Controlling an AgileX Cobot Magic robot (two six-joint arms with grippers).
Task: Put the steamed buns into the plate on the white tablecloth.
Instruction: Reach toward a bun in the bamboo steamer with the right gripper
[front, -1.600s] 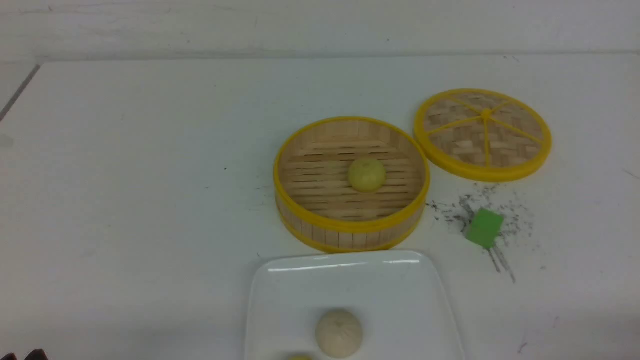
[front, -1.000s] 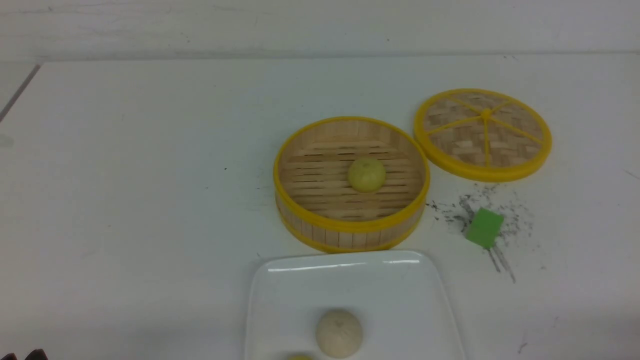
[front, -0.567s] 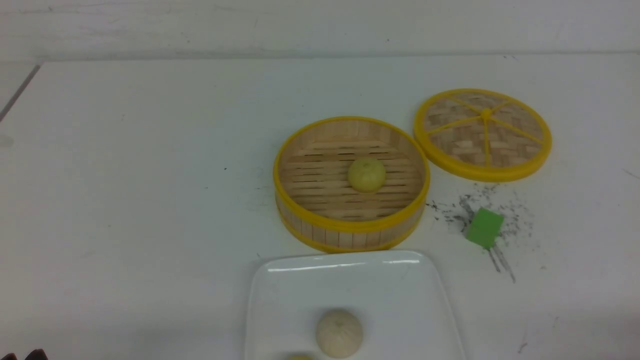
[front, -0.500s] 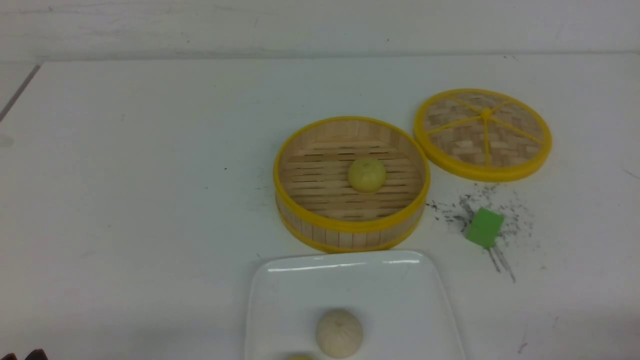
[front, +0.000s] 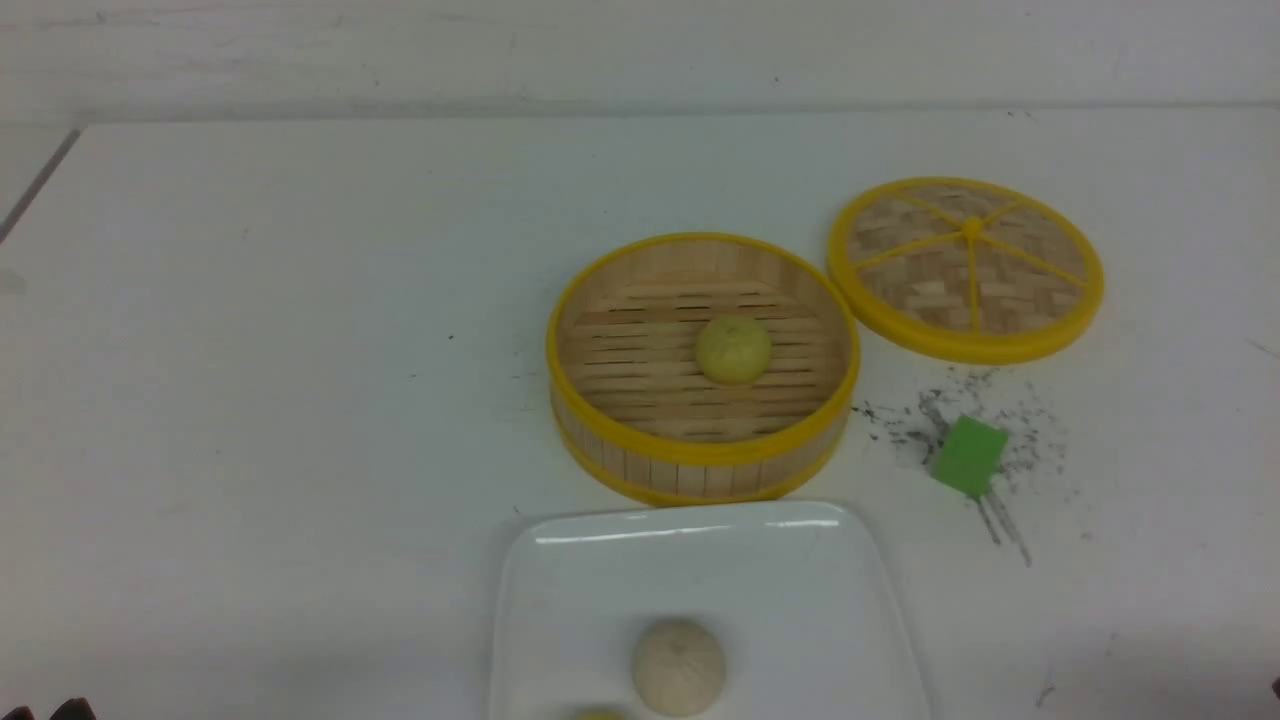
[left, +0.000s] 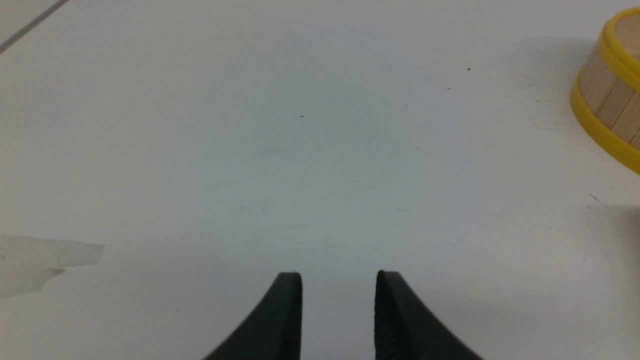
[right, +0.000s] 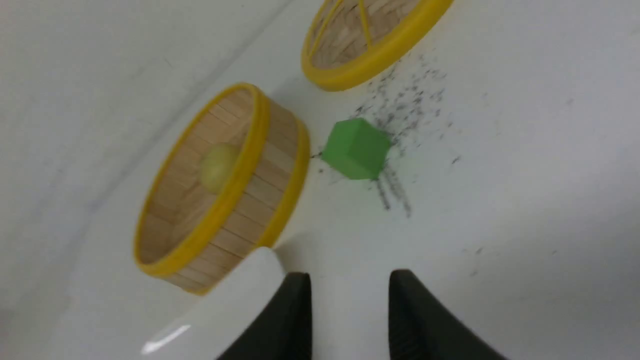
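Sitting lowest in the front view, the plate (front: 700, 570) is a glossy white rounded square with a raised rim, cut off by the bottom edge. A cream-white bun (front: 678, 666) with a pleated dome rests on it at bottom centre. Lower left of that, only the top sliver of a pale yellow bun (front: 600, 714) shows at the frame's edge.

Just above the plate, mid-frame, stands a round steamer (front: 700, 455) of upright wooden staves bound by yellow hoops. A third bun (front: 733, 349), pale yellow, lies near the middle of its slatted floor. Right of the steamer, a matte green block (front: 968, 456) sits among dark specks (front: 900, 420) on the white surface (front: 250, 350). At upper right lies a flat woven lid (front: 965, 268) with a yellow rim and spokes, very close to the steamer; I cannot tell whether they touch.

The left tool (left: 339, 280) holds its two black tapered fingers apart with nothing between them, over bare surface well to the steamer's side. The right tool (right: 350, 274), rolled to a slant, also has its fingers apart and empty. It is low, well to the right of the plate, facing the block and steamer.
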